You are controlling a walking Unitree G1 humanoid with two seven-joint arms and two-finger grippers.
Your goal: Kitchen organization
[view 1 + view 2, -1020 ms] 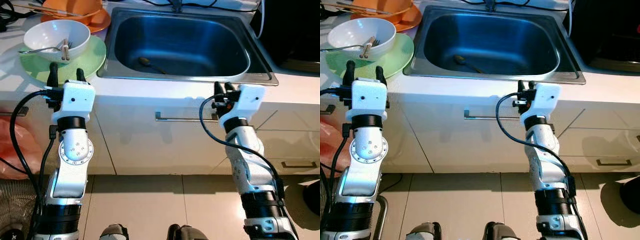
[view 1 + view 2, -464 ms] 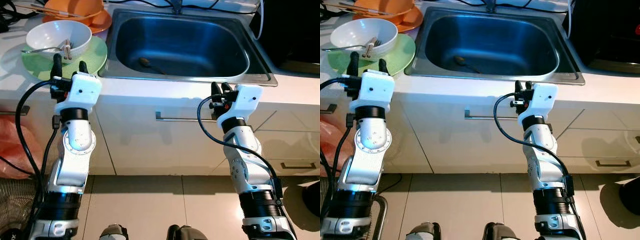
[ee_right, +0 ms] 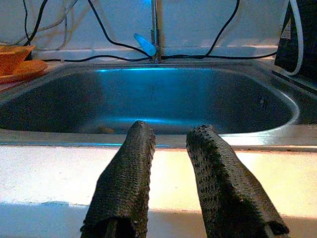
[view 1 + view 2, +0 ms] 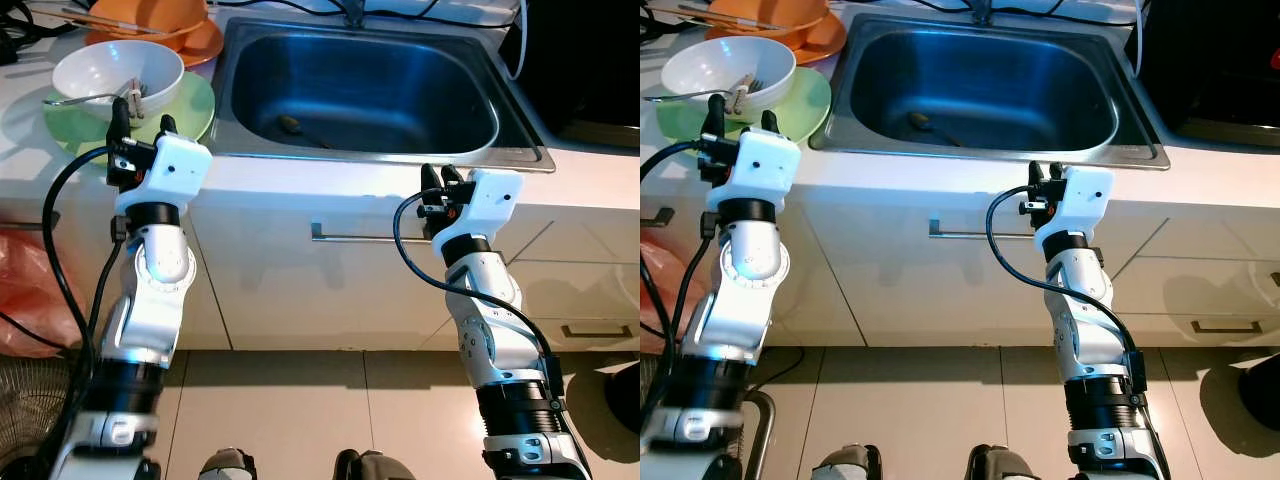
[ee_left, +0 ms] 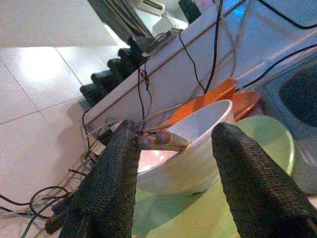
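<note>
A white bowl (image 4: 100,62) holding a fork (image 4: 70,99) and wooden-handled utensils (image 4: 132,93) sits on a green plate (image 4: 192,105) on the counter left of the sink. My left gripper (image 4: 142,115) is open over the plate's near edge, its fingers (image 5: 116,178) framing the bowl (image 5: 198,158) just ahead without touching it. A spoon (image 4: 298,129) lies on the floor of the steel sink (image 4: 370,157). My right gripper (image 4: 437,172) hovers at the counter's front edge before the sink, narrowly open with nothing between its fingers (image 3: 129,173).
An orange bowl (image 4: 150,12) on an orange plate (image 4: 203,40) stands behind the green plate. Black cables run along the back wall. A dark appliance (image 4: 590,60) sits right of the sink. Drawer handles (image 4: 365,238) line the cabinet fronts below.
My left arm has reached forward and a little right, bringing its gripper from the counter's front edge over the green plate's rim toward the bowl. The right arm has barely moved.
</note>
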